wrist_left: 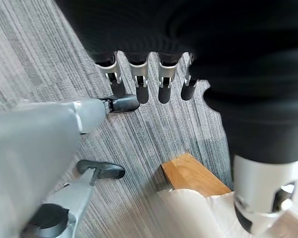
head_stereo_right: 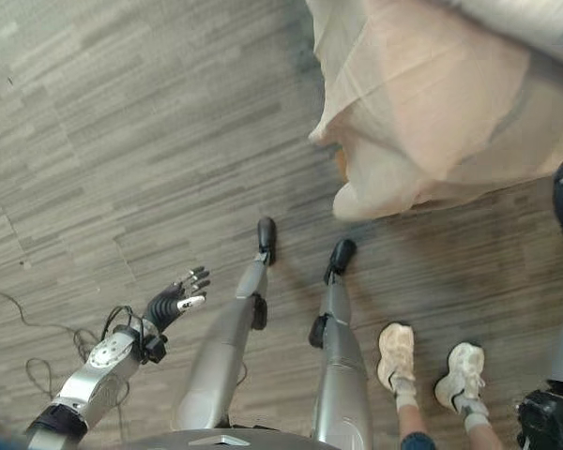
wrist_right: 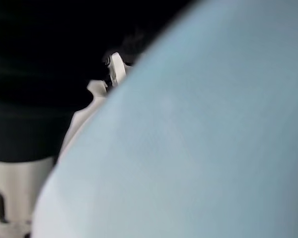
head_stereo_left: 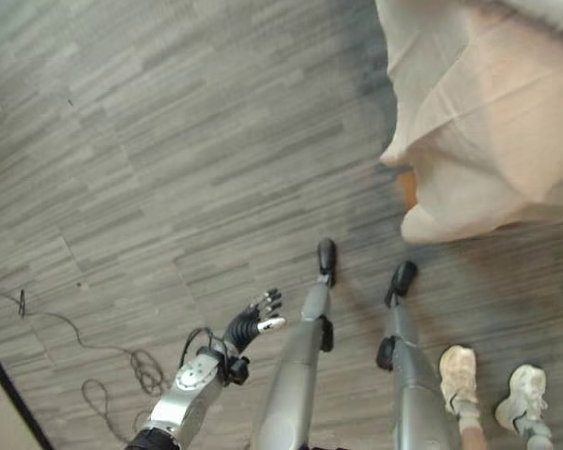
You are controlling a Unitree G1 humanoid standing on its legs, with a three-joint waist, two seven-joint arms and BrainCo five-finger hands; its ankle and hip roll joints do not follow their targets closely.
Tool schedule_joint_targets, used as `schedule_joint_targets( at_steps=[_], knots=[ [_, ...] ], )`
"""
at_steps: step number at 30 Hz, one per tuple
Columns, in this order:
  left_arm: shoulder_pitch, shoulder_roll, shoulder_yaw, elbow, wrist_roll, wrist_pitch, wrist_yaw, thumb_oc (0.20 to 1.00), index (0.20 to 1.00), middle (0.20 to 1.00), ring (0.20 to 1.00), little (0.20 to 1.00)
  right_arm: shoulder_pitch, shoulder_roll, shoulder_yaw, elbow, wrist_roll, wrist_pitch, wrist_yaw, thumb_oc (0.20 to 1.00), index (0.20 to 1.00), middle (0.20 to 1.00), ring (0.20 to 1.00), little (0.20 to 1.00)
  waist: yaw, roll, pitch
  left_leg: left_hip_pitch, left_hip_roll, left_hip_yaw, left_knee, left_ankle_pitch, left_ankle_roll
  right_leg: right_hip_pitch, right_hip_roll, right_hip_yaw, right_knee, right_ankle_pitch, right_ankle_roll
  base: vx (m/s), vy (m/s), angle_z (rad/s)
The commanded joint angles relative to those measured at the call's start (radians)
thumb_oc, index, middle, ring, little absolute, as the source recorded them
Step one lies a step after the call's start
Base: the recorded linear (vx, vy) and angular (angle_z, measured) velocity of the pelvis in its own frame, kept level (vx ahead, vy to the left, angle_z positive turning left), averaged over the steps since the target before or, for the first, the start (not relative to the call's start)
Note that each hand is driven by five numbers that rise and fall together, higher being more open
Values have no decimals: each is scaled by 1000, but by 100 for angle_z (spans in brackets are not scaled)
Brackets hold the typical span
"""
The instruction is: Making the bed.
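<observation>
Far right of the scene, one pale cream bedsheet (head_stereo_left: 488, 122) hangs in loose folds off the bed's corner, its lowest fold just above the grey wood-grain plank floor (head_stereo_left: 169, 141). One light brown wooden bed leg (wrist_left: 193, 176) shows under the cloth edge in the left wrist view, standing on the floor; the sheet drapes over its top.

Left hand (head_stereo_left: 255, 321): raised over bare floor at near left, well apart from the sheet. Fingers spread and nearly straight, dark tips fanned out, thumb held apart. It grasps nothing. The left wrist view shows the same: a row of straight silver fingers (wrist_left: 139, 84) above the planks, none touching anything.

Right hand: the right wrist view shows a dark cover, a small bit of silver finger part (wrist_right: 115, 67) and a large pale blue-grey blurred surface (wrist_right: 198, 148) very close to the camera. Cannot tell what that surface is, but the fingers are spread.

Two white sneakers (head_stereo_right: 397, 356) of one person stand on the floor at near right, side by side, toes toward the bed, near the sheet's hanging corner but not touching it.

Count: one sheet, one visible bed leg, two shoes.
</observation>
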Motion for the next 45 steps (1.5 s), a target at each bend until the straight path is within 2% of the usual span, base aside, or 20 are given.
schedule_joint_targets(
  at_steps=[1, 2, 3, 7, 10, 12, 15, 16, 18, 23, 25, 29, 30, 31, 33, 36, 39, 42, 43, 45],
  knots=[
    [-5, 15, 12, -58, -46, -48, 30, 1000, 1000, 1000, 1000, 1000, -42, -39, 103, -17, 100, -28, -25, 1000, 1000, 1000, 1000, 1000, 35, -60, 1, 0, 14, -111, -6, 40, -161, -24, -25, 126, 10, 70, 130, 6, 15, -5],
    [-11, 9, 14, -53, -44, -50, 33, 1000, 1000, 1000, 1000, 1000, -18, -37, 91, -26, 111, -36, -10, 780, 780, 780, 780, 780, 37, -63, 8, -2, 16, -114, -6, 40, -159, -27, -22, 129, 10, 71, 131, 6, -6, -5],
    [-14, 2, 14, -50, -44, -51, 35, 1000, 1000, 1000, 1000, 1000, -3, -38, 86, -27, 114, -35, -4, 200, 200, 200, 200, 200, 37, -66, 10, -1, 18, -115, -6, 41, -158, -27, -20, 131, 10, 70, 129, 1, -5, -5],
    [-28, -29, 23, -43, -37, -61, 59, 1000, 1000, 1000, 1000, 1000, 178, -33, -38, -174, 204, -71, -19, 200, 200, 200, 200, 200, 19, -81, 28, 34, 15, -127, -6, 37, -149, 1, -17, 130, 10, 70, 126, -2, 33, -2],
    [-34, -64, 61, -5, -31, -68, 91, 1000, 1000, 1000, 1000, 1000, 478, -68, -171, -653, 168, -108, -52, 200, 200, 200, 200, 200, -27, -114, 57, 83, 21, -125, -6, 26, -142, 39, -13, 134, 10, 74, 122, -15, 40, 0],
    [-33, -74, 64, 11, -22, -69, 100, 1000, 1000, 1000, 1000, 1000, 600, -71, -224, -764, 143, -120, -33, 200, 200, 200, 200, 200, -39, -127, 64, 105, 22, -121, -6, 22, -138, 58, -12, 134, 10, 75, 119, -12, 22, -12],
    [-31, -100, 76, 74, 45, -69, 114, 1000, 1000, 1000, 1000, 1000, 1176, 15, -394, -1165, -20, -114, 119, 200, 200, 200, 200, 200, -89, -152, 89, 222, 21, -109, -6, -8, -122, 169, -16, 127, 16, 54, 111, 15, 46, -14],
    [-31, -97, 74, 74, 45, -69, 114, 1000, 1000, 1000, 1000, 1000, 1183, 15, -400, -1169, -22, -113, 120, 200, 200, 200, 200, 200, -86, -154, 88, 220, 20, -110, -6, -6, -122, 168, -17, 127, 15, 56, 111, 14, 38, 3],
    [-18, -121, 96, 150, 46, -56, 104, 1000, 1000, 1000, 1000, 1000, 1507, 99, -434, -1262, -173, -88, 246, 200, 200, 200, 200, 200, -111, -157, 87, 321, 11, -103, -6, -33, -111, 266, -26, 120, 39, 24, 111, 47, 53, -8],
    [16, -99, 130, 186, 84, -57, 112, 1000, 1000, 1000, 1000, 1000, 1860, 264, -482, -1087, -407, -47, 286, 200, 200, 200, 200, 200, -128, -143, 47, 456, -6, -98, -6, -68, -87, 392, -44, 115, 71, -24, 113, 97, 65, 0],
    [26, -98, 137, 188, 82, -55, 111, 1000, 1000, 1000, 1000, 1000, 1895, 300, -493, -1029, -435, -33, 279, 200, 200, 200, 200, 200, -129, -140, 33, 474, -8, -97, -6, -72, -82, 408, -46, 116, 72, -28, 113, 74, 42, 6],
    [66, -123, 153, 239, 49, -43, 95, 1000, 1000, 1000, 1000, 1000, 1958, 495, -597, -496, -304, 5, 168, 200, 200, 200, 200, 200, -127, -128, -38, 580, -19, -98, -6, -97, -56, 515, -52, 117, 70, -53, 109, 91, 32, 11],
    [66, -128, 148, 255, 39, -34, 83, 1000, 1000, 1000, 1000, 1000, 1960, 529, -647, -391, -203, 8, 161, 338, 338, 338, 338, 338, -127, -123, -54, 600, -22, -100, -6, -102, -51, 535, -52, 115, 70, -58, 110, 71, 10, 8],
    [66, -136, 148, 276, 39, -23, 73, 1000, 1000, 1000, 1000, 1000, 1967, 554, -681, -322, -112, 2, 174, 1000, 1000, 1000, 1000, 1000, -127, -119, -73, 616, -24, -104, -6, -107, -48, 551, -51, 117, 70, -61, 110, 73, 19, 11],
    [80, -140, 145, 280, 31, -5, 39, 1000, 1000, 1000, 1000, 1000, 1992, 573, -691, -256, -46, 6, 226, 1000, 1000, 1000, 1000, 1000, -125, -118, -113, 643, -25, -103, -6, -116, -42, 580, -53, 117, 58, -62, 106, 86, 11, 14],
    [87, -136, 136, 279, 26, 13, -2, 1000, 1000, 1000, 1000, 1000, 2029, 566, -726, -239, 28, 8, 273, 1000, 1000, 1000, 1000, 1000, -129, -119, -148, 673, -26, -103, -6, -126, -39, 612, -53, 114, 47, -65, 106, 81, -7, 4],
    [99, -70, 75, 210, 14, 34, -107, 1000, 1000, 1000, 1000, 1000, 2141, 438, -755, -446, 210, -6, 442, 1000, 1000, 1000, 1000, 1000, -152, -130, -200, 718, -26, -86, -6, -139, -43, 648, -49, 122, 40, -66, 111, 62, -5, -1],
    [105, 6, 17, 149, 21, 32, -173, 1000, 1000, 1000, 1000, 1000, 2281, 224, -771, -733, 284, -2, 576, 1000, 1000, 1000, 1000, 1000, -177, -146, -232, 747, -25, -75, -6, -151, -48, 673, -48, 127, 37, -66, 116, 71, -16, -12],
    [106, 47, -16, 124, 13, 24, -203, 1000, 1000, 1000, 1000, 1000, 2360, 75, -785, -883, 329, -5, 654, 1000, 1000, 1000, 1000, 1000, -191, -156, -252, 763, -23, -67, -6, -159, -52, 688, -47, 131, 35, -67, 120, 64, -10, -19],
    [108, 57, -25, 110, 1, 22, -214, 1000, 1000, 1000, 1000, 1000, 2410, 6, -805, -972, 365, 5, 692, 1000, 1000, 1000, 1000, 1000, -195, -159, -262, 772, -22, -63, -6, -163, -54, 695, -46, 134, 33, -67, 121, 49, -12, -20]
  ],
)
